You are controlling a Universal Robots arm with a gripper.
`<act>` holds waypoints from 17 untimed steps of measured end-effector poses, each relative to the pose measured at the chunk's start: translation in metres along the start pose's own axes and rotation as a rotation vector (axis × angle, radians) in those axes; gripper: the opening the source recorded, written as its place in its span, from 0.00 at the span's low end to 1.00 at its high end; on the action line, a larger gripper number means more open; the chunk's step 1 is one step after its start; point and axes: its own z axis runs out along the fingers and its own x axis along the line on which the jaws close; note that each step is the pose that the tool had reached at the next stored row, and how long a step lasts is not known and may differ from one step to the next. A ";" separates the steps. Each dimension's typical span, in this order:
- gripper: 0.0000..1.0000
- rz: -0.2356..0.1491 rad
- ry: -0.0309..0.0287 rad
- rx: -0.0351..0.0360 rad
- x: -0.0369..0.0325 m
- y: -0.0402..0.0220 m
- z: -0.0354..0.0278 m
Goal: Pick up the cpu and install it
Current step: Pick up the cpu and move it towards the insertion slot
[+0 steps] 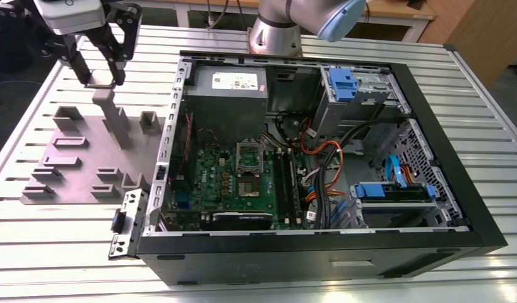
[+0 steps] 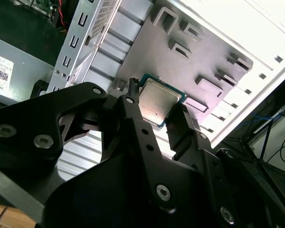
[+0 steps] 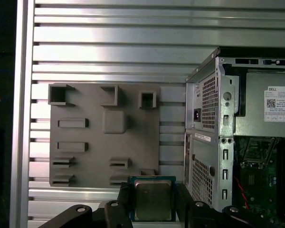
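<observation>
Aloft — cpu point(image 3: 153, 199) tight in gripper point(image 1: 101, 79)

A white printed label point(image 3: 279, 103) sits on the power supply point(image 3: 249, 111).

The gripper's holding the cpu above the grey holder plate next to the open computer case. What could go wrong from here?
1. The gripper pinches the cpu by two opposite edges only, so it could tilt or slip out.
2. The computer case's metal wall stands between the holder plate and the motherboard; the cpu might clip it on the way across.
</observation>
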 end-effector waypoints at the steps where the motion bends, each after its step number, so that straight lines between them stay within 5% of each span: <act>1: 0.47 0.000 0.0000 0.0000 -0.0003 0.0000 0.0000; 17: 0.47 0.000 0.0000 0.0000 -0.0048 0.0000 0.0000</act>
